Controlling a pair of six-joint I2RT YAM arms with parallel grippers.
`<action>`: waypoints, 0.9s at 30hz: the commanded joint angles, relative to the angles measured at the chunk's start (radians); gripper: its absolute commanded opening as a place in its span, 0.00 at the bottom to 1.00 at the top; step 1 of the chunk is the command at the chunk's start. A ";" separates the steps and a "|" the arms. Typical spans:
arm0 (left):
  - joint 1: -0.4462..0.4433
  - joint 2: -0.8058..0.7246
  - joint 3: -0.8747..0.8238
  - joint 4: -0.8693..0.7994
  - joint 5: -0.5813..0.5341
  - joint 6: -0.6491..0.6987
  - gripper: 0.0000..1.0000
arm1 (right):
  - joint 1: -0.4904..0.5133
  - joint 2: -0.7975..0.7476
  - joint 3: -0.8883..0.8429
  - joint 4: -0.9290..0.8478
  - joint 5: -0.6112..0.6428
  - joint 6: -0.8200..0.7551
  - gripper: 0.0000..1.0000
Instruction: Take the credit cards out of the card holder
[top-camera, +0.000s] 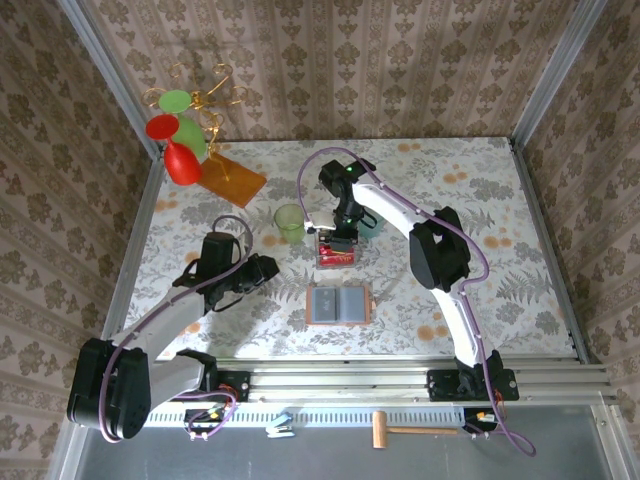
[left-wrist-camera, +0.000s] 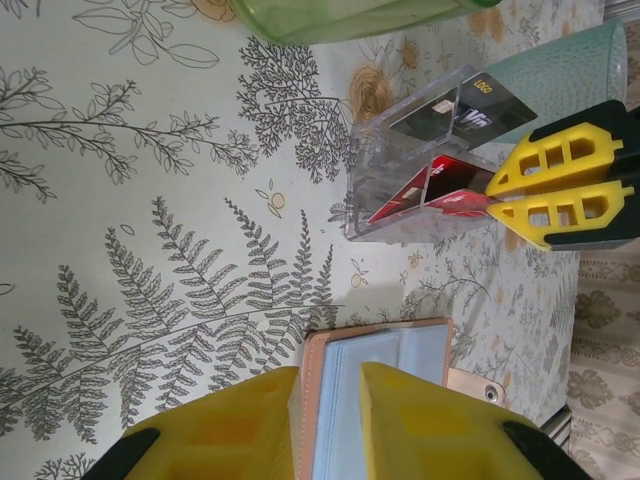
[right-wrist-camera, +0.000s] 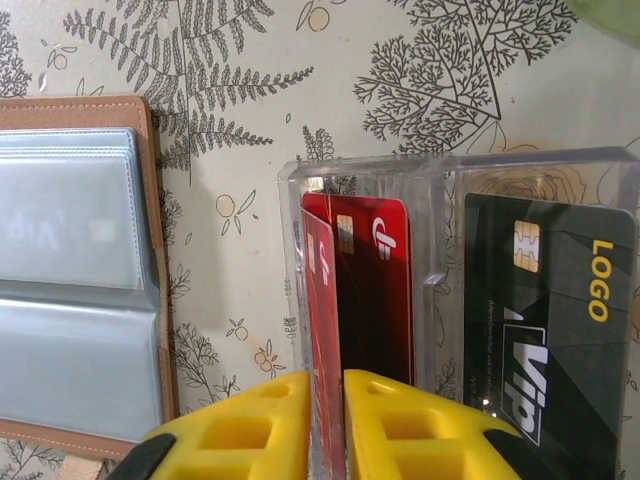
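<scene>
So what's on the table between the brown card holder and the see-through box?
Nothing, just bare flowery tablecloth between the card holder and the clear box, seen from the right wrist camera.

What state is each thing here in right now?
card holder: lying open
clear tray: holds the credit cards
right gripper: fingers astride a red card, grip unclear
black card: resting in tray
left gripper: slightly open, empty
green cup: upright

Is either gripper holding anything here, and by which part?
The right gripper has its fingers astride one end of a red card, but whether it is pinching it is unclear. The card stands on edge in the clear tray. The left gripper holds nothing.
</scene>
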 joint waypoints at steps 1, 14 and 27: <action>0.001 0.013 0.003 0.019 0.025 0.006 0.23 | -0.007 -0.063 0.002 0.008 0.004 0.038 0.19; -0.096 0.048 0.003 0.066 -0.010 -0.031 0.23 | 0.011 -0.360 -0.368 0.368 0.020 0.264 0.23; -0.259 0.122 -0.022 0.156 -0.072 -0.099 0.21 | 0.132 -0.587 -0.710 0.649 0.084 0.898 0.24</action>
